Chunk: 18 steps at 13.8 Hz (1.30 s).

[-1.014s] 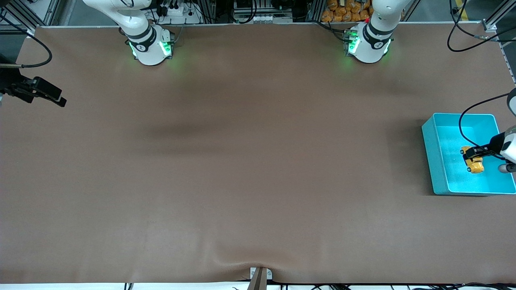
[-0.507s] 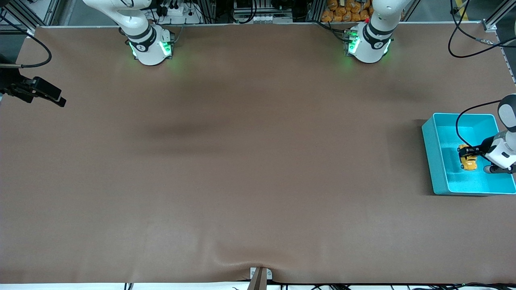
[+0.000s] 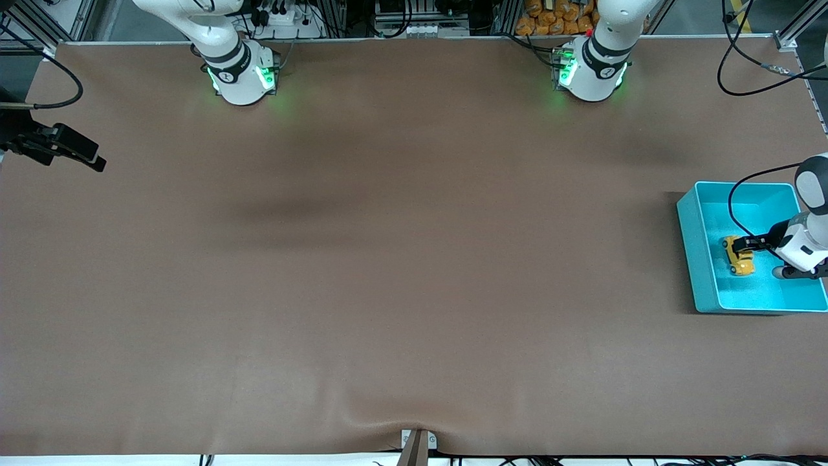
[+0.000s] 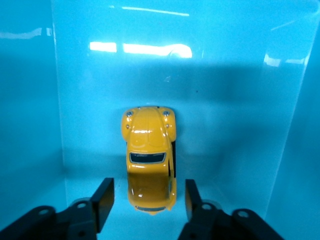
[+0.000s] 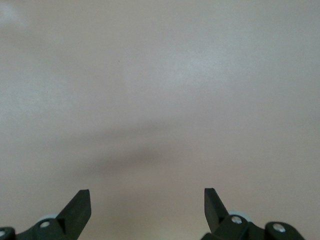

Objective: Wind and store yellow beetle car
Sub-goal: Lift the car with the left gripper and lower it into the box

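resting on the floor of a turquoise bin (image 3: 695,259), at the left arm's end of the table, is the yellow beetle car (image 3: 739,257), a tiny glossy toy with dark windows, sitting upright on its wheels. the left gripper (image 4: 149,202) is low inside the bin with the car's rear end between its fingers (image 4: 104,201); in the left wrist view both fingers stand a little off the car's sides with gaps showing, so the grip looks parted and nothing is held. farther from the front camera, the brown table (image 3: 388,259) lies bare up to the two arm bases along its upper edge. the right gripper (image 5: 147,207) waits off at the right arm's end, over plain table, its fingers spread wide and holding nothing. judging by this, the storing looks nearly done: the car is in the bin and let go. whether it was wound cannot be told. what seems left is for the left arm to lift clear.
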Tool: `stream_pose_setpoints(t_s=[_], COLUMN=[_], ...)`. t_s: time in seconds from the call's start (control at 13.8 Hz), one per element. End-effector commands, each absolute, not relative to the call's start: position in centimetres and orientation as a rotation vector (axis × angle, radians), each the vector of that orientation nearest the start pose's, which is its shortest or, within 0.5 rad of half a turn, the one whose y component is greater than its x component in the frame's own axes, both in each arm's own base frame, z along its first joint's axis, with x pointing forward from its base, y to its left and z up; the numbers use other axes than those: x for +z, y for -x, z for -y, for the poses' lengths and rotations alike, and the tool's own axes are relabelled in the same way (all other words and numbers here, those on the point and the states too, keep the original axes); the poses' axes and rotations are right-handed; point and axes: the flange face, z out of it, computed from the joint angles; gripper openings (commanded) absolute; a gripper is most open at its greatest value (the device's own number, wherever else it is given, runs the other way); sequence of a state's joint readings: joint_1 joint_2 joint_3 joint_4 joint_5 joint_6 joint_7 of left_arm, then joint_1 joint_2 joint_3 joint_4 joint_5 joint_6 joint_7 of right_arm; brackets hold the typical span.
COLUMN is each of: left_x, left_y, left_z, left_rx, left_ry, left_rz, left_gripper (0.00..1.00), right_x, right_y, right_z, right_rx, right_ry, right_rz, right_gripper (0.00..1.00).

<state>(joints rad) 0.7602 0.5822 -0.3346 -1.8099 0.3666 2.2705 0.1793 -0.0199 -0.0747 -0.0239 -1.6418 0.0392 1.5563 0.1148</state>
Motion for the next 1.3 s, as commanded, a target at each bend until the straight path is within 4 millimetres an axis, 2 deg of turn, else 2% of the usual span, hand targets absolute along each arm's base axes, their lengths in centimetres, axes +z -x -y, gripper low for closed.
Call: stream_pose_setpoints(t_s=[0.0, 0.07, 0.29, 0.43, 0.51, 0.65, 0.72, 0.8, 1.23], left_x=[26.5, 28.4, 34.7, 37.4, 38.8, 41.4, 42.5, 43.5, 52.5], left_y=[-58.3, -58.7, -59.9, -60.1, -60.2, -60.9, -60.9, -61.0, -58.3], left_z=[-28.6, -28.1, -24.3, -22.2, -20.3, -14.4, -13.0, -10.4, -0.8], left_rx=[0.087, 0.050, -0.006, -0.025, -0.019, -0.009, -0.021, -0.023, -0.028], left_ry=[3.025, 3.008, 2.973, 2.965, 2.959, 2.977, 2.975, 2.980, 3.068], left_rz=[0.031, 0.019, -0.044, -0.025, -0.042, -0.067, -0.051, -0.067, -0.006], left_gripper=[1.00, 1.00, 1.00, 1.00, 1.00, 1.00, 1.00, 1.00, 1.00], right_x=[63.6, 63.6, 63.5, 63.5, 63.4, 63.4, 63.6, 63.6, 63.6], right_y=[-52.2, -52.2, -52.2, -52.2, -52.2, -52.2, -52.2, -52.2, -52.0], right_z=[2.0, 2.0, 2.1, 2.1, 2.0, 2.0, 1.9, 1.9, 2.1], right_rx=[0.012, 0.012, 0.014, 0.014, 0.016, 0.016, 0.014, 0.014, 0.023], right_ry=[3.098, 3.100, 3.100, 3.100, 3.100, 3.102, 3.103, 3.103, 3.103], right_rz=[-0.268, -0.268, -0.271, -0.271, -0.271, -0.269, -0.266, -0.264, -0.271], right_gripper=[1.00, 1.00, 1.00, 1.00, 1.00, 1.00, 1.00, 1.00, 1.00])
